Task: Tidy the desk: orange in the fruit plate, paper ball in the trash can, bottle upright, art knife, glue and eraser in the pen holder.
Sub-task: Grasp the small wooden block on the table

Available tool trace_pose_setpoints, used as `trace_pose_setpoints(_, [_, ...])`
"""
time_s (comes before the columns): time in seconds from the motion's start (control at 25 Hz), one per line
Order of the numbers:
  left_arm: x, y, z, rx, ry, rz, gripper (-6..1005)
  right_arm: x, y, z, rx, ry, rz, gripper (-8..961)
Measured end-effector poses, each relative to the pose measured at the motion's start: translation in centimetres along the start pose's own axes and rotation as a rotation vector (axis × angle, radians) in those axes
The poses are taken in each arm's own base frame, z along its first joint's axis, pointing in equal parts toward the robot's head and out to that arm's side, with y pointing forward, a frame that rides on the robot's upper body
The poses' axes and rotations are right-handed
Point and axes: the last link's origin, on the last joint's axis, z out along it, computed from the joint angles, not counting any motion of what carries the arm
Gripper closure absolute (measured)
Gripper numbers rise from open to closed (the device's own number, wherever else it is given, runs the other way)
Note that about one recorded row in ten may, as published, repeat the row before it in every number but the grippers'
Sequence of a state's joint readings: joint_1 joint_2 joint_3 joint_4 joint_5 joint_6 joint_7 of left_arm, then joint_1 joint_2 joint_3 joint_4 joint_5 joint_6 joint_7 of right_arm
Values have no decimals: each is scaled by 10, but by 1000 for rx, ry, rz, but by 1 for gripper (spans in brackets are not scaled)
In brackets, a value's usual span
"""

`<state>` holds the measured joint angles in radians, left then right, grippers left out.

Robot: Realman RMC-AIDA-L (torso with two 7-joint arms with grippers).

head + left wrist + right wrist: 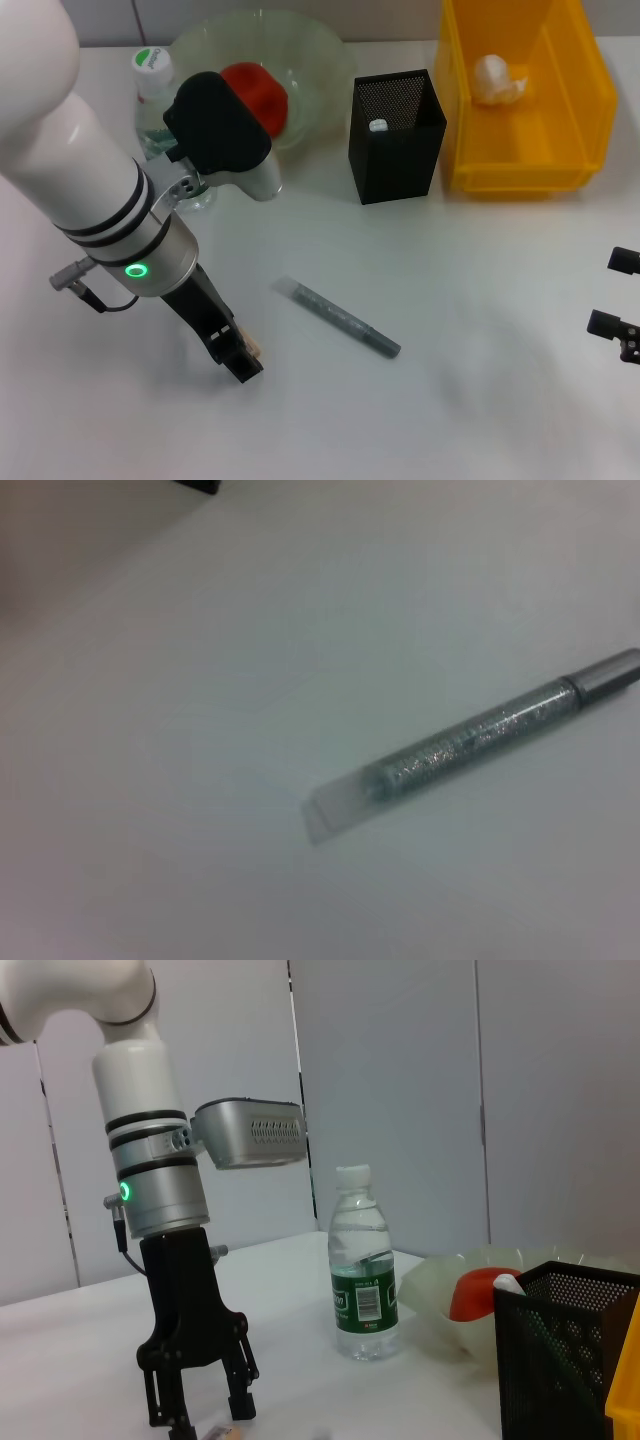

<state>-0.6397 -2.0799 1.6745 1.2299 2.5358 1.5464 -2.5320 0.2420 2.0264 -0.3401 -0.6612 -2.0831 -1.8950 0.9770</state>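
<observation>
Left gripper [243, 355] down on the tabletop near its front-left, fingers spread around the tan eraser [253, 350] — not clamped, glue stick [340, 319] lying mid-table beside it, right gripper [622, 305] parked at the right edge, grip unclear.

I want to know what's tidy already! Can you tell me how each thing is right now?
orange: in the fruit plate.
paper ball: in the trash can.
bottle: upright.
glue: lying on the desk.
eraser: on the desk, at the left gripper.
pen holder: upright, holding something white-tipped.
right gripper: idle at the desk's edge.
</observation>
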Motion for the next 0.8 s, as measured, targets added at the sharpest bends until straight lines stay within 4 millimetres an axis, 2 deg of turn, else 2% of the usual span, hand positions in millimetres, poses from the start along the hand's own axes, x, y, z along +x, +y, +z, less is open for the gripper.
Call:
trace_pose_setpoints(0.56, [1,2,3,5,-4,15,236,2,1,2,-18,21,4,189])
trace_pose_setpoints(0.8, [1,3,5,9,-3,23,368,2,1,1,-16,20,5,190])
